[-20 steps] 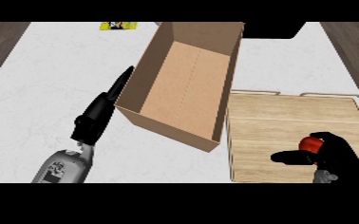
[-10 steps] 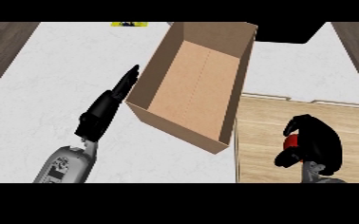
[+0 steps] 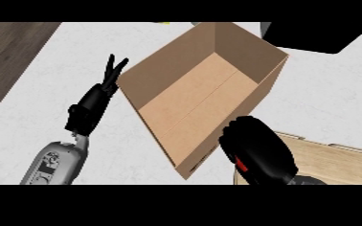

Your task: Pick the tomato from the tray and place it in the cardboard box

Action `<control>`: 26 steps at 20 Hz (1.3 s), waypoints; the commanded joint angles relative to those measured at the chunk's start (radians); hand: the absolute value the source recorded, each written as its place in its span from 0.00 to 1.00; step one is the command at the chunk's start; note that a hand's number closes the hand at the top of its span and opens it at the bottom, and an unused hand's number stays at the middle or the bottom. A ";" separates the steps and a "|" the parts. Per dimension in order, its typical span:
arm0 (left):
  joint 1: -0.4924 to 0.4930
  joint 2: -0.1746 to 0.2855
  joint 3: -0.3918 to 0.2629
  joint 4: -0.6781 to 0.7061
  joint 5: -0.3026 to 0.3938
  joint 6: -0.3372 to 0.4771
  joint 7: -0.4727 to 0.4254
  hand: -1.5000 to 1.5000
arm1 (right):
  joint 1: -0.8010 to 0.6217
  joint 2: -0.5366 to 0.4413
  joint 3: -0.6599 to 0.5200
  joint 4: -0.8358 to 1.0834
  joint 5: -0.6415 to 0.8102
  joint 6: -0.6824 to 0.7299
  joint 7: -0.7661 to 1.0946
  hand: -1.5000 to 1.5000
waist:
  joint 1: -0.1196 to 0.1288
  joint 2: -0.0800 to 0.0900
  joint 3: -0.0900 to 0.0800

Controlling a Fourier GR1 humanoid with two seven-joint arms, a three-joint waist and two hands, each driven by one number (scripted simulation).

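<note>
While curled round the tomato [image 3: 241, 164], right hand [image 3: 258, 151] beside box [image 3: 205, 96] — left hand [image 3: 94, 103] straight-fingered over white counter [image 3: 63, 72].

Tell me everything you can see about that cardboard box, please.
The cardboard box is a long, open-topped carton of plain brown card, standing on the white counter and turned diagonally. A crease runs along its floor, and nothing shows inside. The left hand, fingers straight, is close beside its left wall; contact cannot be told. The right hand, curled round the tomato, overlaps the middle of its right wall.
</note>
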 commanded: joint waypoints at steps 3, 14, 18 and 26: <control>-0.012 -0.030 -0.021 0.007 0.012 -0.016 0.002 0.50 | -0.087 -0.151 0.057 -0.158 -0.159 -0.029 -0.471 1.00 | -0.107 0.005 0.004; 0.014 -0.040 -0.008 -0.017 -0.007 0.020 0.038 0.50 | -0.080 -0.440 -0.503 -0.062 -0.809 0.137 -1.027 1.00 | -0.178 0.000 -0.001; 0.032 -0.039 -0.014 -0.029 -0.004 -0.012 0.015 0.50 | -0.198 -0.492 -0.557 0.118 -0.944 0.280 -0.997 1.00 | -0.157 0.001 -0.003; 0.017 -0.030 0.054 -0.019 0.008 -0.062 0.020 0.50 | -0.365 -0.430 -0.535 0.191 -0.972 0.286 -0.789 1.00 | -0.164 -0.001 -0.004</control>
